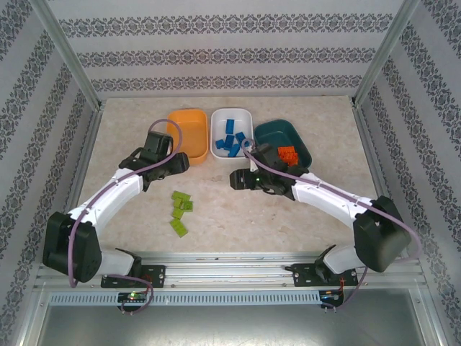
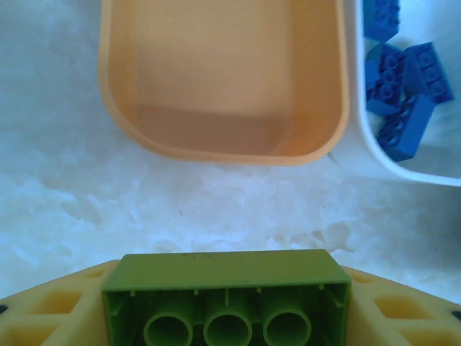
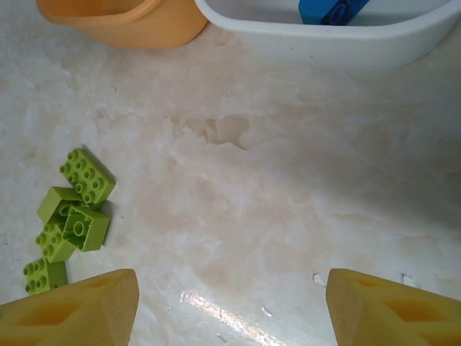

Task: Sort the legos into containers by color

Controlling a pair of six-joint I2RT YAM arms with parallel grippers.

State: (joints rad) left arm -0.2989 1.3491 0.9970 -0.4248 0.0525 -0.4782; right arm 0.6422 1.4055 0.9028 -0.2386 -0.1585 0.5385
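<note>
While the left gripper (image 2: 227, 310) clamped a lime green studded plastic brick (image 2: 227, 277), with the shallow orange plastic tub (image 2: 216, 155) just ahead of it, the right gripper (image 3: 230, 310) hung with jaws apart, a cluster of loose lime green bricks (image 3: 75, 216) lying ahead to its left.

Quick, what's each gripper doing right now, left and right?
Left gripper: closed on a lime green lego.
Right gripper: open, holding nothing.
</note>
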